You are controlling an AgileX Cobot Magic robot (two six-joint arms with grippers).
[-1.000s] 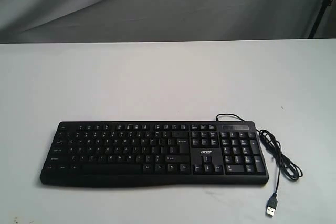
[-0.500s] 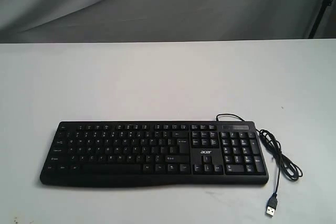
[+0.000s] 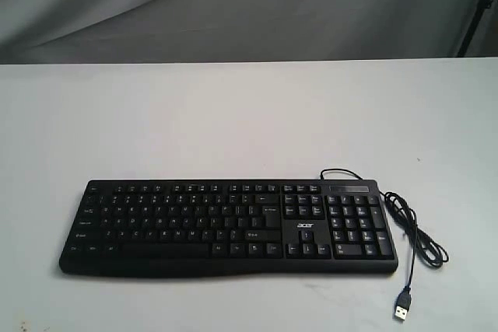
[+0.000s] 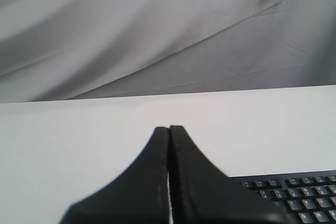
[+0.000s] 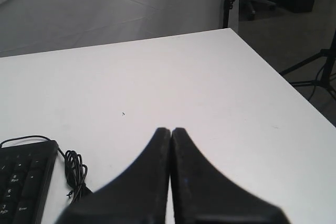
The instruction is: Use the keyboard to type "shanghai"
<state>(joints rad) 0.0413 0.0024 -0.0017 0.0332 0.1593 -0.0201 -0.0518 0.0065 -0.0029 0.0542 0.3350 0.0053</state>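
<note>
The black keyboard (image 3: 228,225) with white legends, a number pad and a small white logo lies flat near the front of the white table (image 3: 233,122). Neither arm shows in the exterior view. In the left wrist view my left gripper (image 4: 169,128) is shut with nothing in it, held above the table to one side of the keyboard (image 4: 299,195), whose key rows show at the frame's corner. In the right wrist view my right gripper (image 5: 171,129) is shut and empty, off the number-pad end of the keyboard (image 5: 21,179).
The keyboard's black cable (image 3: 416,235) loops on the table beside the number pad and ends in a loose USB plug (image 3: 401,306); the coil (image 5: 76,174) also shows in the right wrist view. A grey cloth backdrop (image 3: 249,5) hangs behind. The table's edge (image 5: 278,74) drops beside a stand (image 5: 315,64).
</note>
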